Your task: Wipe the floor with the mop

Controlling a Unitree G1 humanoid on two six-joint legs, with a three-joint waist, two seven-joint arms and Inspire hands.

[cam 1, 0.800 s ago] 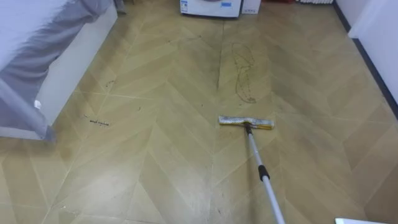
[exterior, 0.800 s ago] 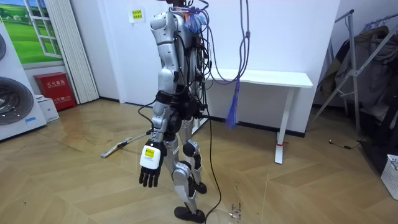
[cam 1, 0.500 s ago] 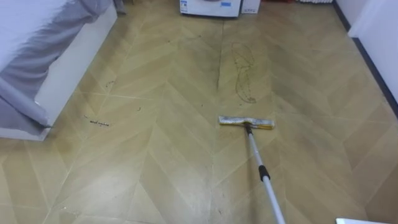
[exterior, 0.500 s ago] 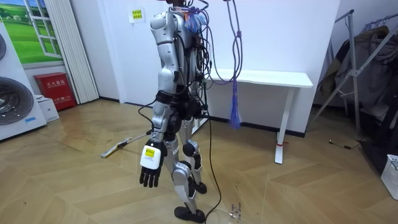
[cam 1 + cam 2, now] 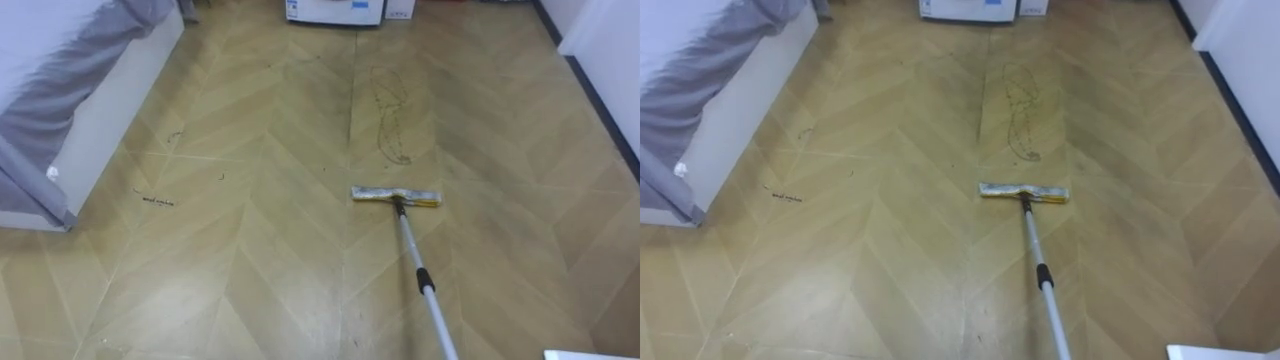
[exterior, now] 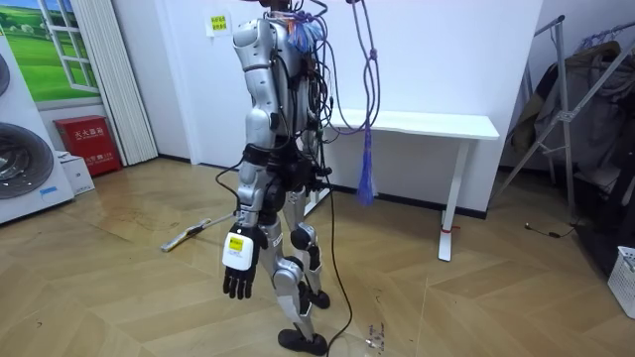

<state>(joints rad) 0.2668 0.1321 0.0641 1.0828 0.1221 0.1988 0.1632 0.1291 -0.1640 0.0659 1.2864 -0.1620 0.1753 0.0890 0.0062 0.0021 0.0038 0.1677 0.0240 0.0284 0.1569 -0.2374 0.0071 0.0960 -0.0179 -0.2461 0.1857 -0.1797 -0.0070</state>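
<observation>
Left hand (image 6: 238,270) hangs beside the thigh on the side nearest the room camera, fingers relaxed and slightly apart, holding nothing. A white sliver at the near right edge of the eye view is a flat white object. Whether the right hand grips the mop cannot be told, since the handle (image 5: 426,288) leaves the picture at the near edge.

The mop head (image 5: 396,196) lies flat on the wooden floor (image 5: 270,260), a little right of centre. It sits just near of a dark scribbled mark (image 5: 390,125) and does not touch it. A few smaller dark specks (image 5: 155,199) lie well to the left, close to the bed (image 5: 95,105).

The work looks barely begun, as the mark appears unwiped. A push with one arm on so long a handle could twist the head, lifting one end so the pad skims past the mark. Pressing too steeply might make the pad stick and the handle slip. A wide sweep left for the specks could knock the head against the bed's base. A long forward stroke would run towards the white appliance (image 5: 335,10) at the far side.
</observation>
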